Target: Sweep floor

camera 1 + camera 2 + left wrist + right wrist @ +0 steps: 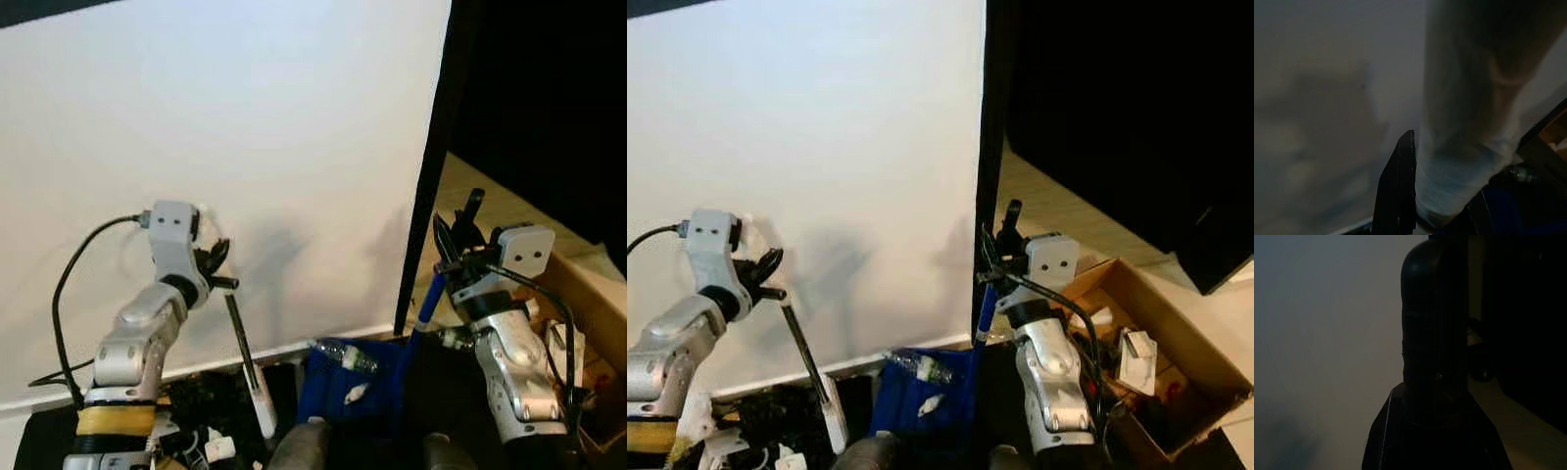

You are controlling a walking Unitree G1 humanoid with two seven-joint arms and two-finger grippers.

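The left pincer (217, 262) is raised in front of the white wall (274, 147), clenched on the top of a thin dark handle (238, 328) that slopes down to a white fitting (263, 406) near the skirting. This looks like the broom or brush of the pair, though its head is lost among the dark clutter at the bottom edge, so I cannot be sure. In the left wrist view the same handle (1464, 122) looms blurred and pale beside one black finger (1398, 191).

Next comes a blue dustpan (358, 387), resting low against the foot of the wall. It already carries rubbish: a clear plastic bottle (345, 354) and a small white scrap (355, 394). So some sweeping appears to be done, with at least part of the litter gathered.

A blue handle (427, 299) rises from the dustpan to the right pincer (460, 240), which is gripping it near its top beside the black door edge (426, 166). The right wrist view is very dark; a rounded dark shaft (1434, 333) can be made out and little more.

Furthest right stands an open cardboard box (1161, 343) holding odd bits, on the pale wooden floor (1058, 211). What is left, as I judge it, is to collect any remaining litter and empty the dustpan, possibly into that box
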